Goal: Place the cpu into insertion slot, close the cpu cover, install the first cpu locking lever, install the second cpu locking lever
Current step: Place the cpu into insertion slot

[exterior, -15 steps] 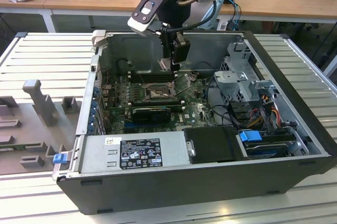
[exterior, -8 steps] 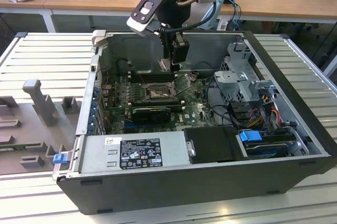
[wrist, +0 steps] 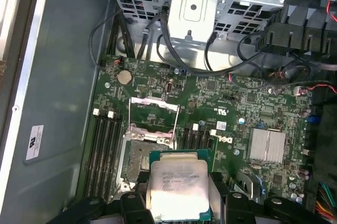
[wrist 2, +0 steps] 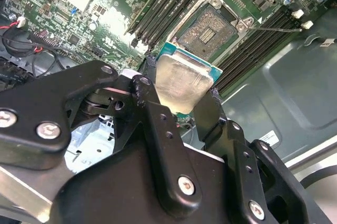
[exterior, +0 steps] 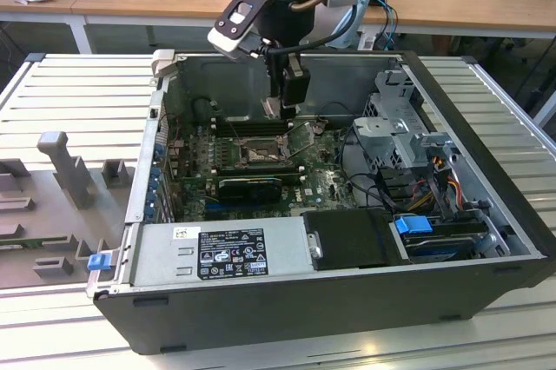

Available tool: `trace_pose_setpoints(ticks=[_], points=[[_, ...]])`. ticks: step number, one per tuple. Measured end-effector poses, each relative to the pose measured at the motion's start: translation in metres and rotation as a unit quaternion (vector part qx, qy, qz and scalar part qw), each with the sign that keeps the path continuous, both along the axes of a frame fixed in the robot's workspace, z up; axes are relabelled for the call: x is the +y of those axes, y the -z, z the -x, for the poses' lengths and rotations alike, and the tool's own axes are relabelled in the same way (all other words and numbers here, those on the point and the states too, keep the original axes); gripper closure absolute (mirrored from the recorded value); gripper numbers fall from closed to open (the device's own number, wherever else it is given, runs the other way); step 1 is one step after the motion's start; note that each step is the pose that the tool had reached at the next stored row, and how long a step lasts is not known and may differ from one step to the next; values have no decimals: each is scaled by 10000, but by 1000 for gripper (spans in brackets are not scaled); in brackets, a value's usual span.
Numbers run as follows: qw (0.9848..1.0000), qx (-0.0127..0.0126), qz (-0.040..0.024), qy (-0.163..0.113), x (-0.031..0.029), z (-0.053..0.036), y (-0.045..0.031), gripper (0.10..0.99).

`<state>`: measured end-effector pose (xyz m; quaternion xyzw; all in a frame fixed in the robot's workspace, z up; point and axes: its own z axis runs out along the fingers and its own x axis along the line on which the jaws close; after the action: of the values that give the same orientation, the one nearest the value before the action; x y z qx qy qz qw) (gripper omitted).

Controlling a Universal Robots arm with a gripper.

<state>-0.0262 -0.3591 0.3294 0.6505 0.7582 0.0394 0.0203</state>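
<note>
My gripper (exterior: 290, 99) hangs inside the open computer case, shut on the cpu (wrist 2: 181, 79), a flat square chip with a silvery top and green edge. Both wrist views show the cpu (wrist: 176, 184) clamped by two opposite edges between the black fingers (wrist 2: 152, 105). It hovers just beside and above the insertion slot (wrist: 138, 156), apart from it. The insertion slot (wrist 2: 210, 28) lies bare on the green motherboard (exterior: 326, 183), with its grey-tan contact field showing. The cpu cover (wrist: 152, 119) stands swung open at the slot's right edge in the exterior view. A thin wire lever (wrist 2: 274, 28) sticks out beside the slot.
Long black memory slots (wrist: 105, 150) flank the socket on both sides. A silver heatsink (wrist: 267, 144) sits on the board. The metal drive cage (exterior: 407, 135) with cables stands at the exterior view's right. The power supply (exterior: 217, 253) lies along the near case wall.
</note>
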Motion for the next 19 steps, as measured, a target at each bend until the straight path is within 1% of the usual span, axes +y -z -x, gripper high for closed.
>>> trace_pose_setpoints(ticks=[4, 19], points=[[9999, 0, 0, 102, 0, 0, 6, 561], [9994, 0, 0, 349, 0, 0, 21, 561]])
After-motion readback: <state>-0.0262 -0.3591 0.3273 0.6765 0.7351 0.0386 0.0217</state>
